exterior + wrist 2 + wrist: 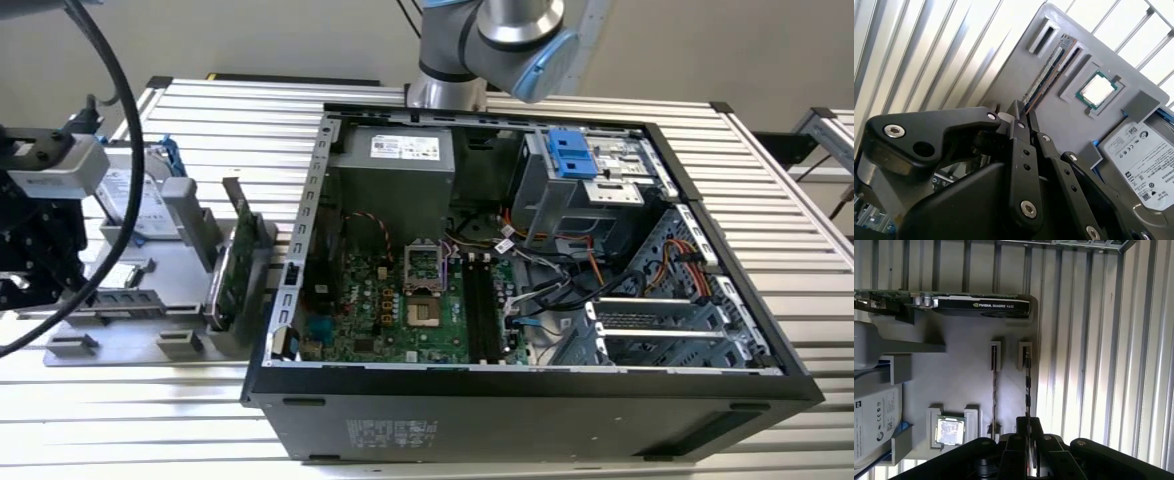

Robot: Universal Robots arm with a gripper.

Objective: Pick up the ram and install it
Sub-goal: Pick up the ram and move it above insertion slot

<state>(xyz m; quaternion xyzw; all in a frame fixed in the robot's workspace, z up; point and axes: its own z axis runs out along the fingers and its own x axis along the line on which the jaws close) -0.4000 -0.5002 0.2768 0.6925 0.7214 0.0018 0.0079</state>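
Currently the grey-and-blue robot arm (507, 40) reaches across to the exterior view's left, its wrist low over the flat grey plastic parts tray (120, 345) on the slatted aluminium bench (134, 430). In both wrist views the black gripper (1024, 112) (1029, 422) points down at the tray. Its fingers (1016, 120) are drawn nearly together and pinch the near end of the thin dark-green ram (1046, 72) (1027, 385). The ram hangs on edge above its tray slots, beside a square silver processor chip (1097, 90) and near a silver hard drive (1139, 160).
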